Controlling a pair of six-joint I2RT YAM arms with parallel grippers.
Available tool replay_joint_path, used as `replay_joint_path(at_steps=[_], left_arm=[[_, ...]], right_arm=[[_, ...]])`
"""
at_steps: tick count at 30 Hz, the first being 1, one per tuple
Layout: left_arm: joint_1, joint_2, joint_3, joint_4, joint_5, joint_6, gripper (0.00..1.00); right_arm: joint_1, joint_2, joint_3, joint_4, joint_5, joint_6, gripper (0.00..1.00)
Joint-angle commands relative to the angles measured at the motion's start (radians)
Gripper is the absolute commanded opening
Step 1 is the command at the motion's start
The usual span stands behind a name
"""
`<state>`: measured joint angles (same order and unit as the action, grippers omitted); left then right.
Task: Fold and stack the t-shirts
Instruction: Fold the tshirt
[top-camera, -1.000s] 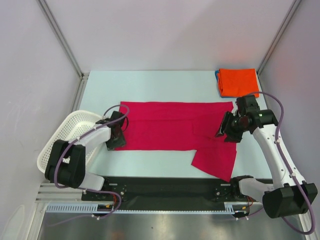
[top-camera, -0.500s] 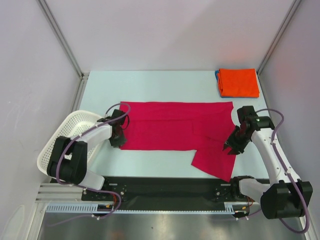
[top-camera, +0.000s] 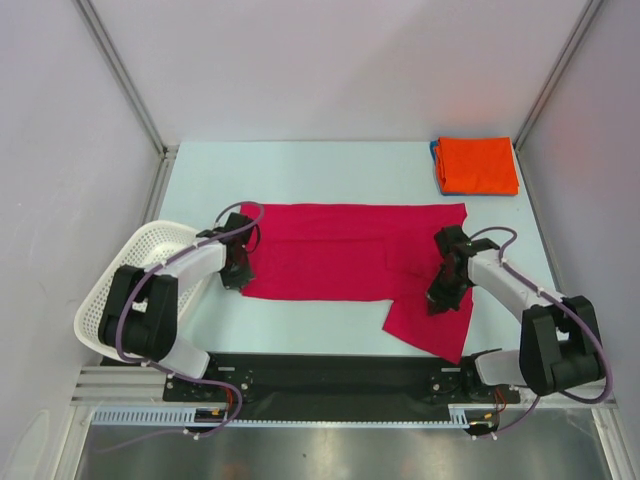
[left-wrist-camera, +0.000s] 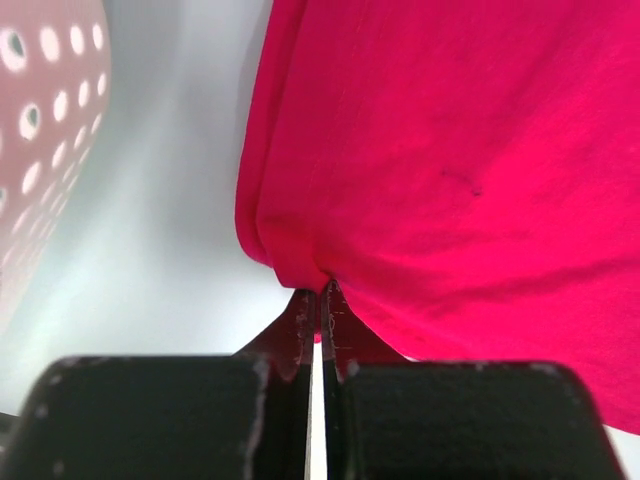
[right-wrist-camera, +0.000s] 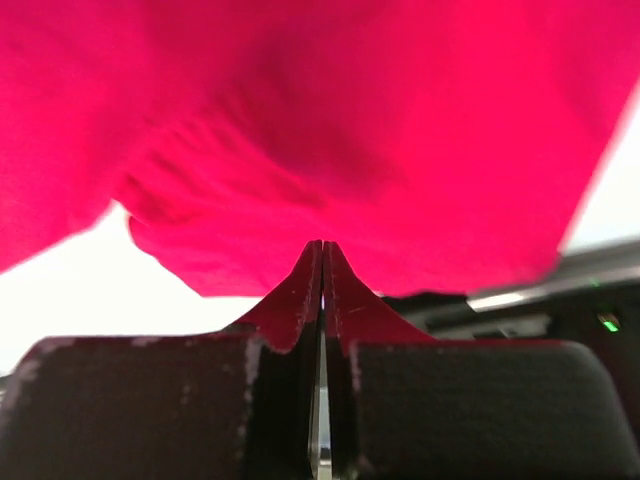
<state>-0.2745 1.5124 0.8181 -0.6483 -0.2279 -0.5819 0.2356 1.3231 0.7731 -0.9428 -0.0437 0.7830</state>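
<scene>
Tools both shut, only the left clenched on the red shirt (top-camera: 340, 262), spread mid-desk (top-camera: 300, 165): my left tool (top-camera: 236, 275) on its left edge, my right tool (top-camera: 438, 300) just swung inward to the near-right flap. Next fold looks ready. Orange shirt (top-camera: 478, 165) sits folded, far-right corner.

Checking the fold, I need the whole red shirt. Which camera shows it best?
Top external: the crimson t-shirt lies spread out, nearly all visible. The wrist views show only close cloth at the shut left pincer and right pincer.
</scene>
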Motion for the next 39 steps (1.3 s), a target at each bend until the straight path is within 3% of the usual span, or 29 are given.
replay_joint_path(at_steps=[1, 9, 13, 18, 21, 23, 24, 27, 28, 33, 36, 39], left_arm=[[0.008, 0.002, 0.061, 0.026, 0.012, 0.037, 0.0], [0.008, -0.021, 0.082, 0.026, 0.033, 0.083, 0.0], [0.008, -0.011, 0.085, 0.027, 0.053, 0.088, 0.0], [0.008, 0.009, 0.124, 0.022, 0.05, 0.112, 0.0], [0.011, 0.026, 0.144, 0.019, 0.048, 0.122, 0.0], [0.011, 0.037, 0.156, 0.027, 0.055, 0.128, 0.0], [0.012, 0.04, 0.159, 0.032, 0.061, 0.128, 0.0], [0.012, 0.057, 0.162, 0.035, 0.068, 0.134, 0.0], [0.012, 0.063, 0.167, 0.035, 0.07, 0.136, 0.0], [0.011, 0.08, 0.17, 0.033, 0.084, 0.148, 0.0], [0.011, 0.08, 0.165, 0.033, 0.088, 0.149, 0.0], [0.012, 0.091, 0.17, 0.027, 0.094, 0.151, 0.0]], right_arm=[[0.033, 0.027, -0.018, 0.156, 0.042, 0.053, 0.0], [0.106, 0.207, 0.023, 0.306, 0.091, 0.061, 0.0], [0.125, 0.299, 0.153, 0.345, 0.113, 0.033, 0.0], [0.13, 0.425, 0.365, 0.268, 0.113, -0.001, 0.0], [0.13, 0.394, 0.41, 0.165, 0.136, -0.013, 0.01], [0.13, 0.31, 0.373, 0.095, 0.153, -0.016, 0.11], [0.13, 0.271, 0.35, 0.079, 0.153, -0.021, 0.23], [0.137, 0.136, 0.217, 0.042, 0.111, -0.022, 0.29], [0.146, 0.104, 0.181, 0.051, 0.075, -0.021, 0.36], [0.301, -0.05, 0.008, 0.098, -0.021, -0.036, 0.51], [0.422, -0.082, -0.049, 0.166, 0.016, -0.016, 0.56], [0.453, -0.061, -0.078, 0.211, 0.042, -0.007, 0.51]])
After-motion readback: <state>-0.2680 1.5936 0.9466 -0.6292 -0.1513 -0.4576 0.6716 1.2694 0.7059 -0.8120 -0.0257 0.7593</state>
